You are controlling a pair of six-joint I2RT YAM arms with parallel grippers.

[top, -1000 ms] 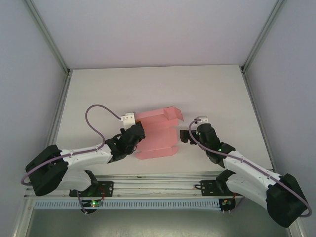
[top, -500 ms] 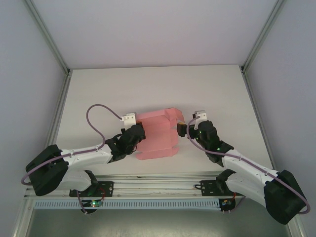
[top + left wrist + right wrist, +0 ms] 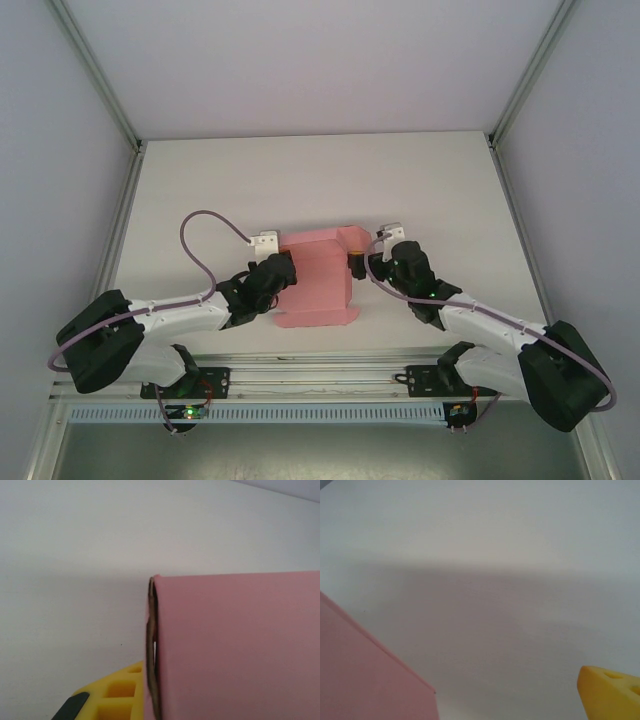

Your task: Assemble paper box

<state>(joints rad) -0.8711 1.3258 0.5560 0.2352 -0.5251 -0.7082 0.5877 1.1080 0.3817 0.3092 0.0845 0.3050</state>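
Frame centre: paper box (image 3: 318, 285) on tabletop (image 3: 300, 180); left gripper (image 3: 283, 272) clamped on its left edge; right gripper (image 3: 358, 262), jaws apart, at its right edge.

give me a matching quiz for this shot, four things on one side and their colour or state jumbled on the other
Things:
1. box
2. left gripper
3. right gripper
4. cable

Descriptions:
A. open, at the box's right edge
B. purple
C. pink, lying between the two grippers
D. shut on the box's left edge

Pairs: 1-C, 2-D, 3-A, 4-B
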